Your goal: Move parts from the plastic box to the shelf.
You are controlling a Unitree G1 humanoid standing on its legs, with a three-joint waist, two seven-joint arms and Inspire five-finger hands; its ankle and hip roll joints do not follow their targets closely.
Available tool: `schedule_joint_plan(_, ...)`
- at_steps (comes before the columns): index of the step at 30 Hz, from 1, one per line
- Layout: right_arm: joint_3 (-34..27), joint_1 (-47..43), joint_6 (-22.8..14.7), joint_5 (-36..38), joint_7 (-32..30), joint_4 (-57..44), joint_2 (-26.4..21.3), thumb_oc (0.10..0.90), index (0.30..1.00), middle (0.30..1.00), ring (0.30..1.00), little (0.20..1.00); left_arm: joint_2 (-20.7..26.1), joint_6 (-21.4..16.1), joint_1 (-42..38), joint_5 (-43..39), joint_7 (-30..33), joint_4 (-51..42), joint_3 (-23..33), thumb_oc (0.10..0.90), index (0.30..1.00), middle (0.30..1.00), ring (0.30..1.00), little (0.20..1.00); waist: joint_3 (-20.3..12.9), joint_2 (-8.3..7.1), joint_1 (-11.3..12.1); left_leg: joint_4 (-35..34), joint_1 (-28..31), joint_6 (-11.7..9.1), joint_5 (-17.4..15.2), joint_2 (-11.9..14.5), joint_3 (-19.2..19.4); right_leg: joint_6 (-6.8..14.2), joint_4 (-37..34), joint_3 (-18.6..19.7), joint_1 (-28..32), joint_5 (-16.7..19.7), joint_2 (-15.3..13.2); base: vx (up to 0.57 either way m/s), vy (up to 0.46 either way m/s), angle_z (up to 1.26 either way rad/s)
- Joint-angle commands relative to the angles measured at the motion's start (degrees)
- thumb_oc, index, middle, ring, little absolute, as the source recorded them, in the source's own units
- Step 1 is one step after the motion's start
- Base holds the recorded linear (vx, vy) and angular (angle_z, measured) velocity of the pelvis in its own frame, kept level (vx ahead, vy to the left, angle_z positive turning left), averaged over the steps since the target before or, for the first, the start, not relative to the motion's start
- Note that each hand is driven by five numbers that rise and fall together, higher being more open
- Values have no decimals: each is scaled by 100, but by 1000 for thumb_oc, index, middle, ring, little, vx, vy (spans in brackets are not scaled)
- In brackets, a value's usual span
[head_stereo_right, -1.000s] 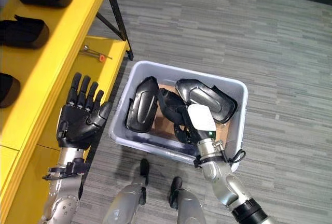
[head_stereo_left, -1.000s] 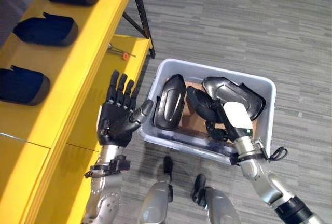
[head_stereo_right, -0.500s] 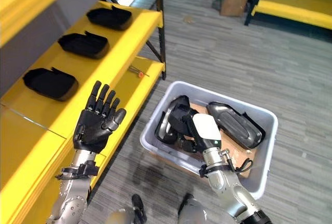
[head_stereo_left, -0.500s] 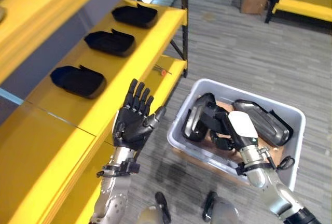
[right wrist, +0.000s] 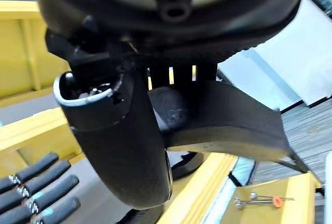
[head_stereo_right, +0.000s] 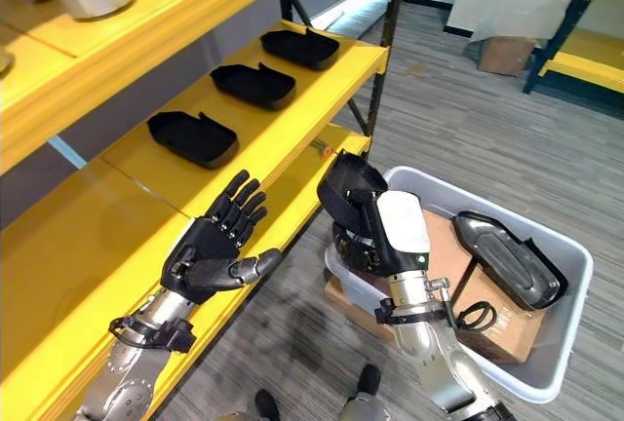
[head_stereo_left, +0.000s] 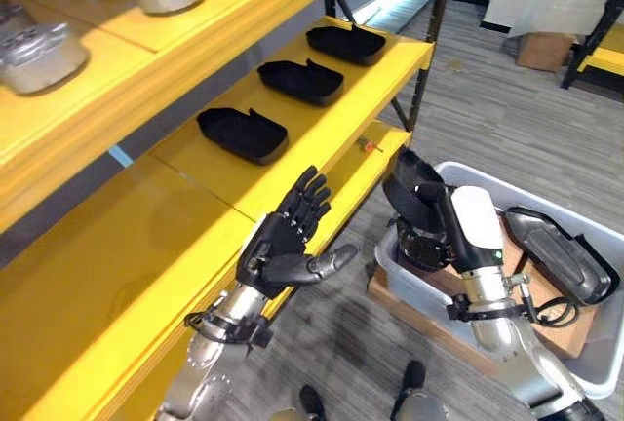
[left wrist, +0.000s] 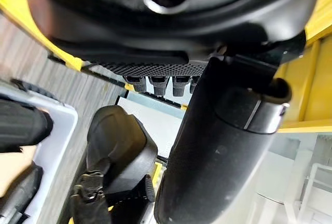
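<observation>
One black part (head_stereo_right: 343, 190) in transit, clasped in the right robot hand (head_stereo_right: 375, 236) above the near-left rim of the plastic box (head_stereo_right: 575, 328); left robot hand (head_stereo_left: 283, 246) released, fingers spread beside the shelf (head_stereo_left: 322, 138). Three parts (head_stereo_left: 242, 134) already shelved; at least one part (head_stereo_right: 507, 257) left in the box, so the task appears over halfway done.

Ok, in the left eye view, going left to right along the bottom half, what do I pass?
Yellow shelf → left hand → black part held in the right hand → second black part lying in the plastic box.
</observation>
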Motion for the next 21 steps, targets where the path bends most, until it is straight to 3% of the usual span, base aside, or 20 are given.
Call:
schedule_joint_plan(1, -529, -535, -849, -66, -731, -1089, 45, 400, 300, 300, 300, 300, 137, -641, -269, -131, -180, -731, 180, 900, 1000, 1000, 1000, 1000, -438, -136, 131, -41, 403, -2, -248, 373, 80, 410, 39, -302, 314, -274, 205, -174, 112, 15)
schedule_joint_plan(5, -450, -683, -1046, -81, -704, -1127, 18, 400, 300, 300, 300, 300, 197, -674, -253, -174, -126, -734, 226, 900, 1000, 1000, 1000, 1000, -392, -184, 265, -104, 446, 57, -316, 213, 39, 535, -127, -432, 244, 99, 64, -173, 125, 17)
schedule_joint_plan(10, -402, -731, -1269, -159, -649, -1180, 1, 400, 300, 300, 300, 300, 256, -623, -266, -202, -218, -678, 275, 900, 1000, 1000, 1000, 1000, -369, -191, 322, -207, 446, 143, -326, 27, -198, 566, -92, -241, 167, 165, 88, -89, 87, 12)
schedule_joint_plan(11, -395, -706, -1257, -266, -708, -1209, 10, 400, 300, 300, 300, 300, 297, -558, -288, -219, -358, -652, 269, 900, 1000, 1000, 1000, 1000, -374, -180, 309, -257, 384, 208, -292, -81, -510, 541, 65, 188, 176, 59, 125, -37, 36, 21)
schedule_joint_plan(12, -391, -702, -1269, -297, -726, -1210, 14, 400, 300, 300, 300, 300, 303, -546, -289, -221, -379, -647, 268, 900, 1000, 1000, 1000, 1000, -376, -182, 300, -270, 376, 223, -284, -101, -567, 539, 101, 259, 172, 34, 125, -75, -20, 97)
schedule_joint_plan(14, -491, -534, -1303, -446, -881, -1249, -28, 400, 300, 300, 300, 300, 385, -224, -301, -350, -772, -611, 211, 900, 1000, 1000, 1000, 1000, -440, -171, 69, -467, 209, 355, -12, -292, -1487, 324, -21, 1629, 141, -213, 666, -1, -67, 196)
schedule_joint_plan(18, -455, -614, -1637, -278, -681, -1224, -104, 400, 300, 300, 300, 300, 391, -165, -285, -374, -681, -587, 234, 900, 1000, 1000, 1000, 1000, -515, -156, 71, -558, 217, 294, 57, -284, -1714, 214, -143, 1765, 301, -403, 1006, 66, -20, 136)
schedule_joint_plan(21, -341, -650, -1730, -229, -501, -1333, -245, 400, 300, 300, 300, 300, 288, 8, -245, -334, -755, -692, 279, 900, 1000, 1000, 1000, 1000, -581, -153, 5, -572, 220, 303, 30, -409, -2209, -7, -486, 2414, 459, -411, 1404, 128, -47, 78)
